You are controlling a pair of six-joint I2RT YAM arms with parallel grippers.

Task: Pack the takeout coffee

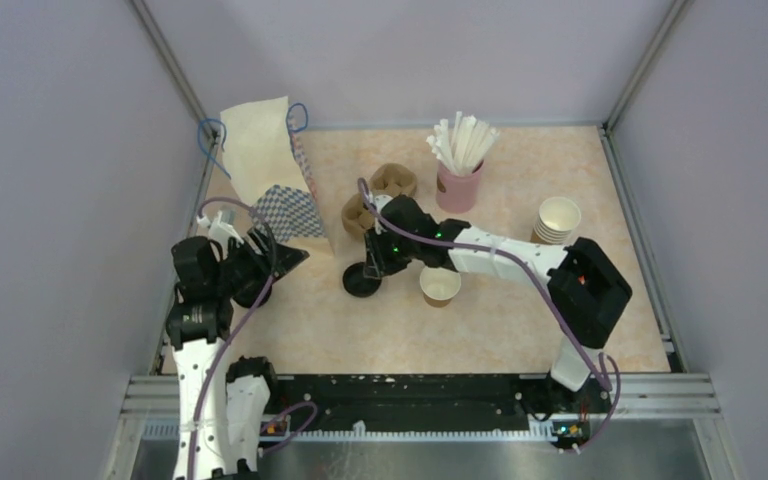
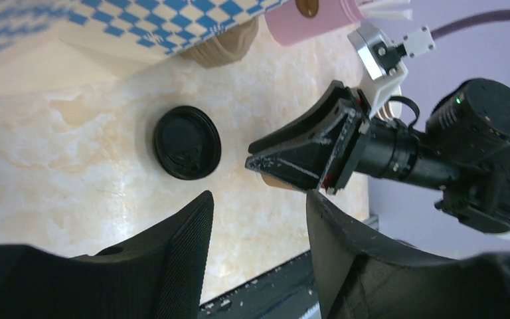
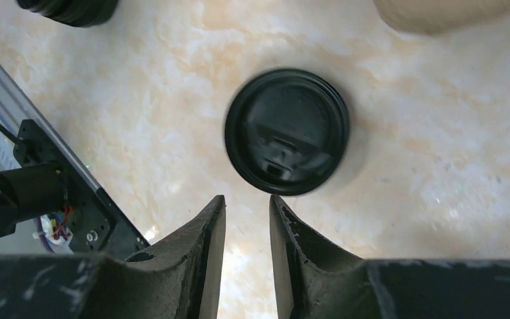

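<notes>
The takeout coffee's brown paper cup (image 1: 440, 285) stands lidless on the table. Its round black lid (image 1: 362, 280) lies flat on the table to the cup's left. My right gripper (image 1: 370, 267) hovers just above that lid; in the right wrist view the lid (image 3: 287, 131) lies just beyond the fingertips. The right gripper (image 3: 247, 199) is open by a narrow gap with nothing in it. My left gripper (image 1: 275, 262) hangs left of the lid beside the bag. In its own view the left gripper (image 2: 259, 196) is open and empty, facing the lid (image 2: 187, 142) and the right gripper (image 2: 252, 159).
A white paper bag (image 1: 265, 165) with blue check sides and blue handles stands at the back left. A brown cup carrier (image 1: 380, 192) sits behind the lid, a pink cup of white straws (image 1: 460, 180) to the right of it, and a stack of lidless cups (image 1: 558, 220) to the right.
</notes>
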